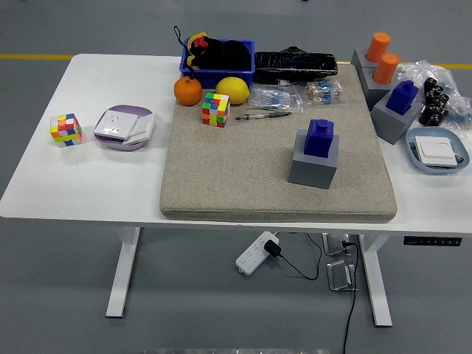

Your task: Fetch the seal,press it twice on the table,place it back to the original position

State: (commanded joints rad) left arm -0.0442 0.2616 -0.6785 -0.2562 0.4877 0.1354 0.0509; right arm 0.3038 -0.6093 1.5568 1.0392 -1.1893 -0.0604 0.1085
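A blue seal [321, 137] stands upright in a grey block holder [314, 163] on the right part of the beige felt mat [243, 177]. A second blue seal [403, 96] sits in another grey holder [394, 118] at the mat's right edge. Two orange seals [382, 57] stand in a grey holder at the far right back. Neither of my hands shows in the head view.
A colour cube [215, 109], an orange [187, 91], a lemon [231, 90], a pen [263, 115] and a blue bin [218, 63] line the mat's back. Another cube [65, 129] and a purple dish [125, 127] lie left. A blue plate [438, 151] sits right.
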